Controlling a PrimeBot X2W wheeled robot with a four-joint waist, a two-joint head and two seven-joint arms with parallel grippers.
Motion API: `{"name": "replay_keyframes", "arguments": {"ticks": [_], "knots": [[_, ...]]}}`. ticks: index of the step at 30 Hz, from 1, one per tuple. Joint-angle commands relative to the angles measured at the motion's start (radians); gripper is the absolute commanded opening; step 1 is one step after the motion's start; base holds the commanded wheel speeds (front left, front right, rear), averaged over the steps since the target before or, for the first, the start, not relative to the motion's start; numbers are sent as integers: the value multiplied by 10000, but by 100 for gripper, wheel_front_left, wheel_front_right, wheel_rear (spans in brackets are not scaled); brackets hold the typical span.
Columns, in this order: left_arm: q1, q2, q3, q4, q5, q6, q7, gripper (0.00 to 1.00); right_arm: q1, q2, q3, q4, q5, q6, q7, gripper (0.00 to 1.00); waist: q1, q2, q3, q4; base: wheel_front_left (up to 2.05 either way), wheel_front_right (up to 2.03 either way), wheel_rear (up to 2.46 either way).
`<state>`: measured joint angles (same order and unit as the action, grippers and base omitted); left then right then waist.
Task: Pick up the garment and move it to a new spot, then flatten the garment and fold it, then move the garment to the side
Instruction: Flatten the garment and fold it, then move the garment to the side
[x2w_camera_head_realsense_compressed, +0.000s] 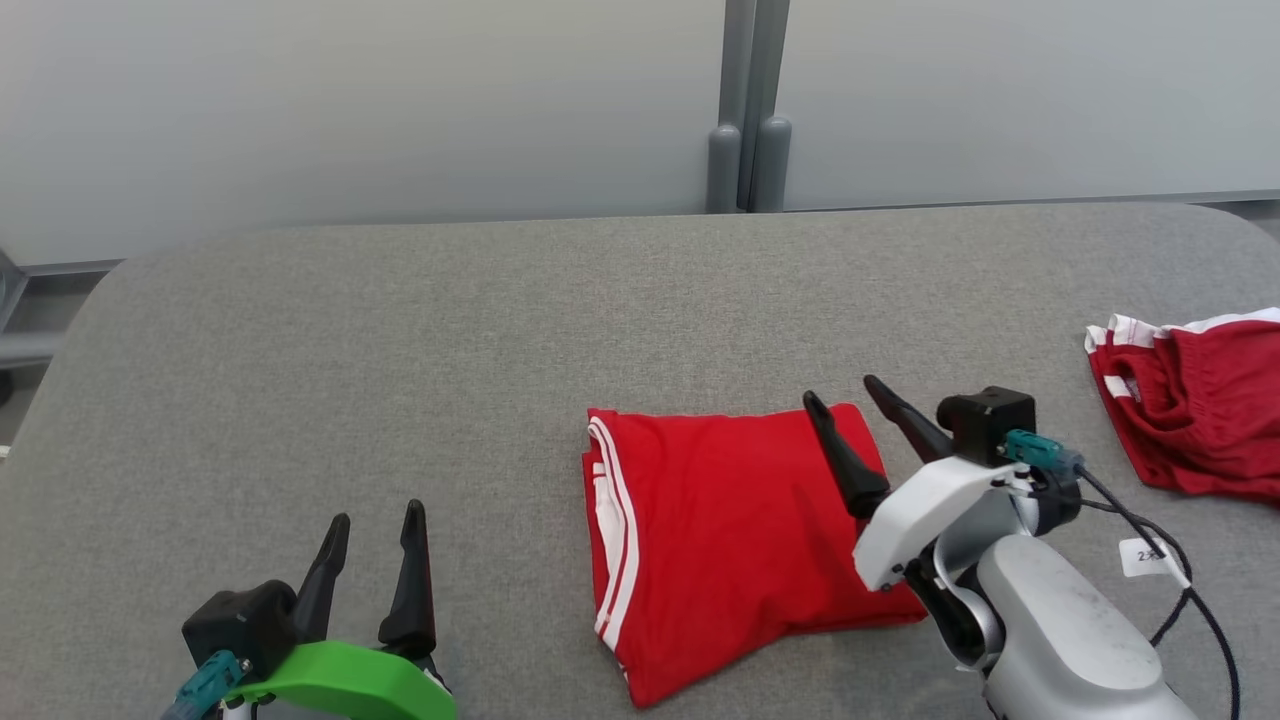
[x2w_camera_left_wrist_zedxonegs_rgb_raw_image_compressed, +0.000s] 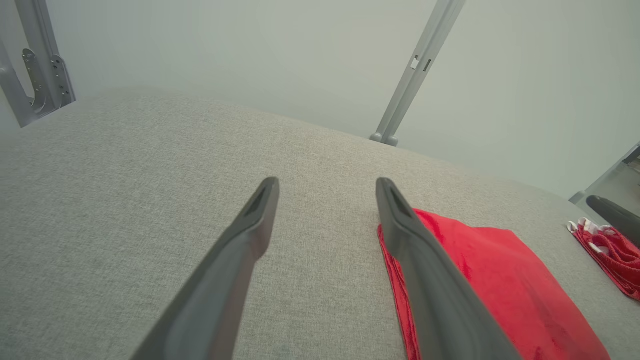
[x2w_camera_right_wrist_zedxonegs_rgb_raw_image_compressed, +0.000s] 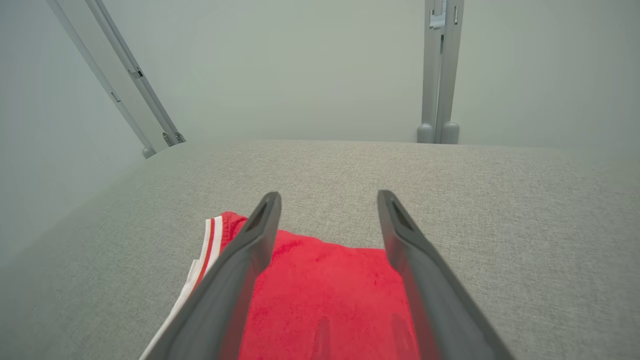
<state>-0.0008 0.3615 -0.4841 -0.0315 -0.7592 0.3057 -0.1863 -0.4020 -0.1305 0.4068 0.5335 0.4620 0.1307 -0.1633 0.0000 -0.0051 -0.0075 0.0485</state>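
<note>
Grey table (x2w_camera_head_realsense_compressed: 400, 330) bears folded garment (x2w_camera_head_realsense_compressed: 720, 520) under spread fingers (x2w_camera_head_realsense_compressed: 845, 460) of right gripper (x2w_camera_head_realsense_compressed: 840, 390).

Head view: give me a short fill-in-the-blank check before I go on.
The folded garment is ____ with white stripes.
The right tool, above it, has its jaws ____.
The left tool holds ____.
The second garment lies toward the robot's ____ side.
Missing words: red; open; nothing; right.

The folded garment (x2w_camera_head_realsense_compressed: 740, 540) lies on the table (x2w_camera_head_realsense_compressed: 400, 350) beneath the right gripper (x2w_camera_head_realsense_compressed: 841, 390), well right of the left gripper (x2w_camera_head_realsense_compressed: 378, 512); a second garment (x2w_camera_head_realsense_compressed: 1200, 400) lies beyond the right gripper's right.
</note>
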Motion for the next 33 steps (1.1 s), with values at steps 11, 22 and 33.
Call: {"name": "replay_keyframes", "arguments": {"ticks": [11,22,33], "knots": [[19,109,-106,-2,-7,-6,52,100,1186,-975,-1345,-1478,-340,0,2421,100,0,51,26,-22,0,0,0],[-258,82,-130,41,29,-48,8,100,1310,-1431,-2031,-1412,778,0,4566,100,0,51,493,539,0,0,0],[-596,65,-118,127,86,-96,-59,100,450,-1325,-2046,4,2019,0,5719,100,0,51,1068,1226,0,0,0]]}}
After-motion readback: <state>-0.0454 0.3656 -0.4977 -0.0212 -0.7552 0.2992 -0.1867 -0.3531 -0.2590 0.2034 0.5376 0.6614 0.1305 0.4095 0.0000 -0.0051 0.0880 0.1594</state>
